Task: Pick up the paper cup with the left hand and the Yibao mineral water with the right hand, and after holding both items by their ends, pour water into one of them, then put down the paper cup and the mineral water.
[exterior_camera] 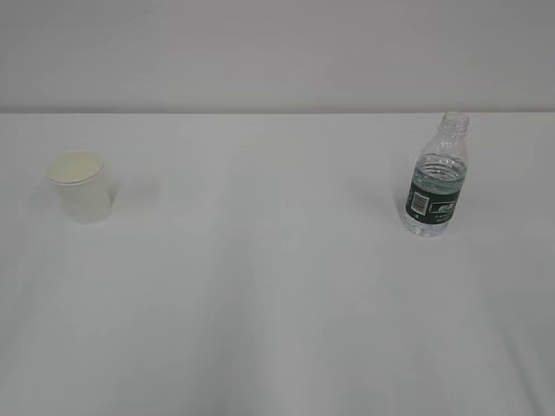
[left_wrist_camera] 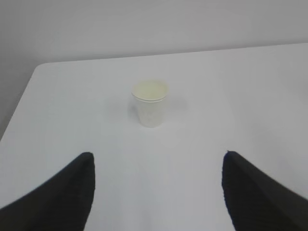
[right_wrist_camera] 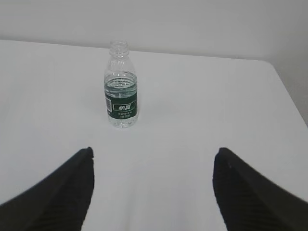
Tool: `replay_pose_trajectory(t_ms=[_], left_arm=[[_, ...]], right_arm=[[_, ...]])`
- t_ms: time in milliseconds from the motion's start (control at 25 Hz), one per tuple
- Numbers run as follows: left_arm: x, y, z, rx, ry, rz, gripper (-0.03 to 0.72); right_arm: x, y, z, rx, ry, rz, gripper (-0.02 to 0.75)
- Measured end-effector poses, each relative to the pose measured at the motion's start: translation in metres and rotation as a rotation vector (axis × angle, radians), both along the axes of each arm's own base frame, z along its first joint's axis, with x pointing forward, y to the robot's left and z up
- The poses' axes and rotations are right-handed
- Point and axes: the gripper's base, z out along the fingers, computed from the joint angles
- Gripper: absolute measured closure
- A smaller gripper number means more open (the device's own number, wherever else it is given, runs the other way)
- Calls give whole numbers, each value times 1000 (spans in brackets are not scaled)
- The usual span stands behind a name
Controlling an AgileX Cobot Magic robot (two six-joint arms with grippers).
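Observation:
The cream-white paper cup (exterior_camera: pixel 82 186) stands upright at the left of the white table; it also shows in the left wrist view (left_wrist_camera: pixel 150 103). The Yibao mineral water bottle (exterior_camera: pixel 437 178), clear with a dark green label and no cap, stands upright at the right; it also shows in the right wrist view (right_wrist_camera: pixel 121 93). My left gripper (left_wrist_camera: pixel 157 156) is open and empty, well short of the cup. My right gripper (right_wrist_camera: pixel 152 151) is open and empty, well short of the bottle. Neither arm shows in the exterior view.
The white table (exterior_camera: pixel 277 286) ends at a far edge against a pale wall. Its left corner shows in the left wrist view (left_wrist_camera: pixel 41 67), its right corner in the right wrist view (right_wrist_camera: pixel 269 65).

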Motion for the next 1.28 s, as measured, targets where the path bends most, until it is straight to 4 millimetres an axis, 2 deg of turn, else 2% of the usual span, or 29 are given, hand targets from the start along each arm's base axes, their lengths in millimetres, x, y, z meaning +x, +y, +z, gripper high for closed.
replay_pose_trajectory(t_ms=[320, 560, 840, 1280], left_arm=[[6, 0, -16, -7, 7, 7, 100], [8, 1, -14, -9, -25, 12, 102], [11, 1, -16, -12, -65, 20, 105], [19, 2, -22, -15, -91, 32, 107]], right_arm=[[10, 1, -2, 0, 16, 1, 154], [23, 1, -1, -1, 34, 3, 154], [42, 3, -21, -5, 61, 7, 154], [55, 3, -22, -5, 63, 8, 154]])
